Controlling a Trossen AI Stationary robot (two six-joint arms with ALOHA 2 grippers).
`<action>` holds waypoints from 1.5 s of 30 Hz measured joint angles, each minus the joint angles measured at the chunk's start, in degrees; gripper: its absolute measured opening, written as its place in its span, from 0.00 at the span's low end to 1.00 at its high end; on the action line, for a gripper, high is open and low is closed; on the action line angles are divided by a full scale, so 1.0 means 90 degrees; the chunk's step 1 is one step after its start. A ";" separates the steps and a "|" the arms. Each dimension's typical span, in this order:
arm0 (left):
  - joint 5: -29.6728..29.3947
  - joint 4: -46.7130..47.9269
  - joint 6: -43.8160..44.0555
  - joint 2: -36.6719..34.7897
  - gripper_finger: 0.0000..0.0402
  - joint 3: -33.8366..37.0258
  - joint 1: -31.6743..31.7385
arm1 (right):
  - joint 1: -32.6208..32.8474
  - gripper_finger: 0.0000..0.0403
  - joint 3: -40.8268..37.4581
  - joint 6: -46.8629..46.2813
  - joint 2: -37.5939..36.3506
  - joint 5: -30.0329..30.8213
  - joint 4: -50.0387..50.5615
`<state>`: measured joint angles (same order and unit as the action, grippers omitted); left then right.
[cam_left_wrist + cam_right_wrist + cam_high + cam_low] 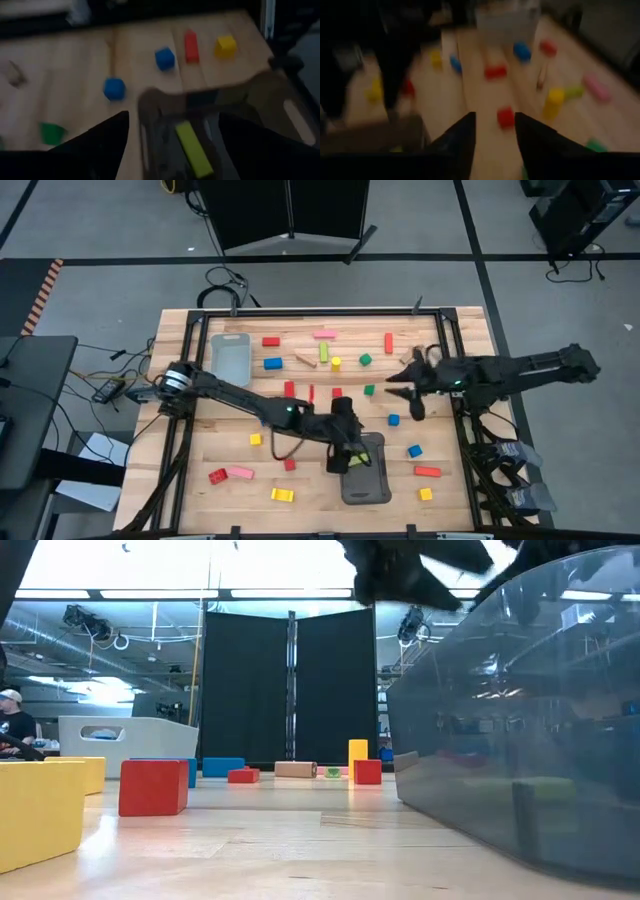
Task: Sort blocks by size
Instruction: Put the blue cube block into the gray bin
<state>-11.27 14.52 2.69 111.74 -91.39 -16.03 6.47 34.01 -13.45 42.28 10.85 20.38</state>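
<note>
Painted blocks lie scattered over the wooden table (200, 430), among them a red one (271, 341), a blue one (273, 363) and a yellow one (282, 495). A yellow-green bar (192, 150) lies flat in the grey tray (375, 480) near the front middle. My left gripper (345, 458) is open over that tray's left end. In its wrist view its fingers (173, 117) stand wide on either side of the bar, apart from it. My right gripper (402, 402) is open and empty above the table right of centre. A red block (505, 117) lies ahead of its fingers (494, 117).
A second grey tray (230, 358) stands at the far left. Blue blocks (394, 420) (414, 451), a red bar (427, 471) and a yellow cube (426, 494) lie right of the near tray. In the low view the near tray's wall (520, 740) fills the right side.
</note>
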 joint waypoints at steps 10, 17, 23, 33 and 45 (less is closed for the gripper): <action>-0.0121 -0.2616 0.0155 -0.2636 0.66 0.3545 0.0386 | 0.0381 0.62 0.0142 -0.0948 0.1538 -0.0002 0.1069; -0.0835 -0.3848 0.0339 -0.4700 0.65 0.5803 0.0498 | 0.0744 0.71 0.0142 -0.1004 0.2209 -0.0329 0.1389; -0.1224 -0.4104 0.0434 -0.5867 0.65 0.6795 0.0491 | 0.0974 0.76 0.0142 -0.1008 0.2900 -0.0386 0.1585; -0.1260 -0.4231 0.0443 -0.6328 0.65 0.7186 0.0491 | 0.0871 0.81 0.0122 -0.0995 0.3838 -0.0364 0.1464; -0.1257 -0.4152 0.0443 -0.6328 0.65 0.7181 0.0481 | 0.0851 0.56 0.0136 -0.1009 0.4394 -0.0480 0.1241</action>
<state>-22.59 -22.85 6.68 54.78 -26.76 -11.70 14.13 35.23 -22.53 81.83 6.53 31.55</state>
